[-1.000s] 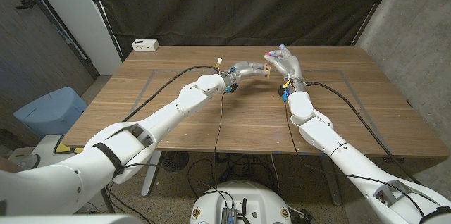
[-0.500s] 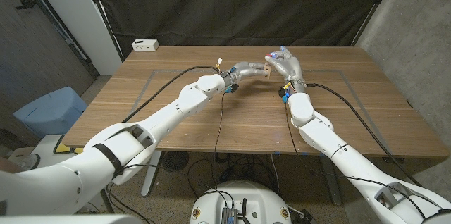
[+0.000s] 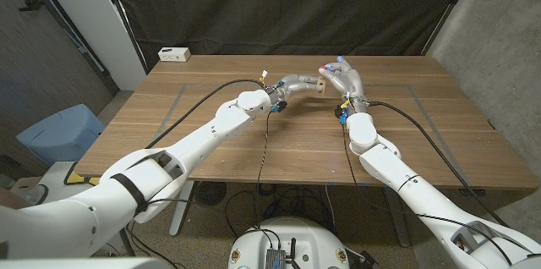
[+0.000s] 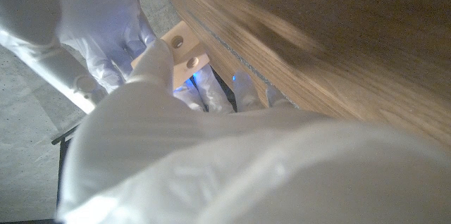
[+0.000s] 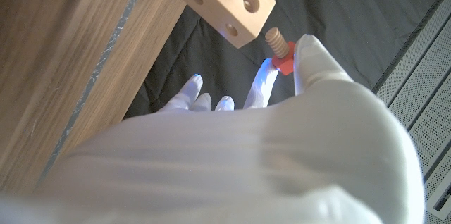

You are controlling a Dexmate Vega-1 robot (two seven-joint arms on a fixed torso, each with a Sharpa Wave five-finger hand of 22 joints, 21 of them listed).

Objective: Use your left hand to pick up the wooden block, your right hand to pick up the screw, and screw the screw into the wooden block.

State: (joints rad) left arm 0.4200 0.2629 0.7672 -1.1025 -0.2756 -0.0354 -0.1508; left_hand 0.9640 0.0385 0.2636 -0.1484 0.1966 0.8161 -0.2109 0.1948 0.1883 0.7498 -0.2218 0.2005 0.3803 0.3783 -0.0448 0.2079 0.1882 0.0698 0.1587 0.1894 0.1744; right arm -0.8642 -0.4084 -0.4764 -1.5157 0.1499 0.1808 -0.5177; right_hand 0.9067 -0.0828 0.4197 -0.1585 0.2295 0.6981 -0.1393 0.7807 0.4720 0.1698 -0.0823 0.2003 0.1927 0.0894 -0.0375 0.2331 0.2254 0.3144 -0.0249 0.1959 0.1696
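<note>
Above the table's far side, right hand unmoved, screw beside wooden block

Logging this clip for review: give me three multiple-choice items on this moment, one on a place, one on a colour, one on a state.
1. Where is the block?
A. flat on the table
B. held up by the left robot hand
C. on the floor

2. What colour is the screw head?
A. red
B. green
C. black

3. How does the screw stand to the block?
A. fully driven in
B. lying on the table
C. in the right robot hand, its tip just short of the block

Answers: 1 B, the head view shows the left robot hand gripping it above the table. 2 A, the right wrist view shows a red head. 3 C, the thread is wholly bare beside the block.
</note>
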